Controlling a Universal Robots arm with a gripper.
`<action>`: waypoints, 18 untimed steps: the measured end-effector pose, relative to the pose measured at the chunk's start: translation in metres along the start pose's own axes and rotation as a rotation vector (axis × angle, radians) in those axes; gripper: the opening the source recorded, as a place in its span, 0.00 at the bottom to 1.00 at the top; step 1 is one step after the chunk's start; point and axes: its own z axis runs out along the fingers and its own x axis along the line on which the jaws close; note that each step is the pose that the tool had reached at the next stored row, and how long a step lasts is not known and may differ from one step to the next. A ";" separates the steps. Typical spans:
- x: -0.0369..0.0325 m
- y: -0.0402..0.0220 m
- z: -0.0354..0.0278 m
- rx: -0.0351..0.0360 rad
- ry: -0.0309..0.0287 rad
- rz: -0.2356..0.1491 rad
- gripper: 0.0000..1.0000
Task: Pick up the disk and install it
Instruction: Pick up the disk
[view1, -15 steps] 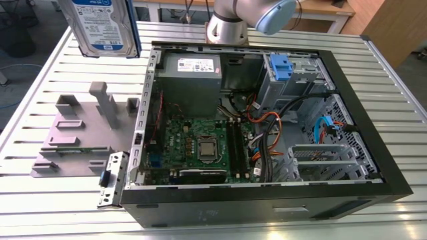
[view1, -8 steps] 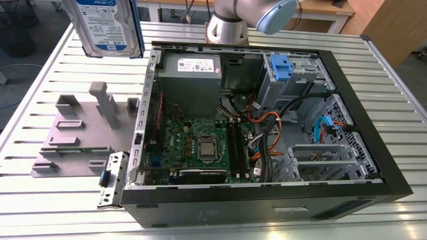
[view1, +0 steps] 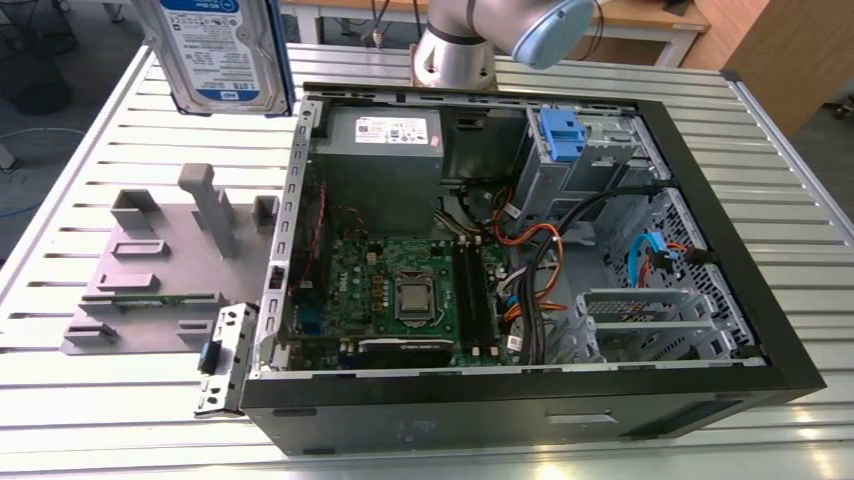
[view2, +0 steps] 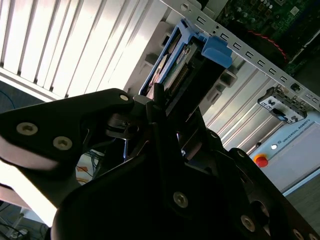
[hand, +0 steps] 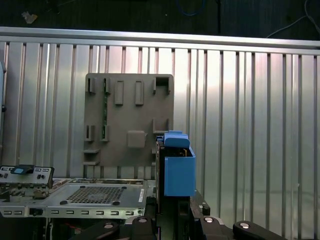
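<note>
I see a slatted silver metal table (view1: 787, 180) spanning the exterior view. In the second wrist view its ribs (view2: 75, 45) glare white under strong light. Beyond the table, at 1 o'clock in the exterior view, stands a pale wooden desk (view1: 654, 20) on white legs. A brown wooden cabinet (view1: 787, 60) is at 2 o'clock, and grey floor (view1: 54, 130) shows at 10 o'clock.

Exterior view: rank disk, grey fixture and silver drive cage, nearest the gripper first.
1. Disk: held in the gripper, exterior view's upper left.
2. Grey fixture: on the table beside the case.
3. Silver drive cage: inside the case, exterior view's right.
</note>
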 end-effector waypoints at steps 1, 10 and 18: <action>0.0000 -0.0007 0.0000 0.0000 0.0000 0.000 0.35; 0.0001 -0.0062 -0.0002 0.0000 0.0000 0.000 0.35; 0.0001 -0.0098 -0.0003 0.0000 0.0000 0.000 0.35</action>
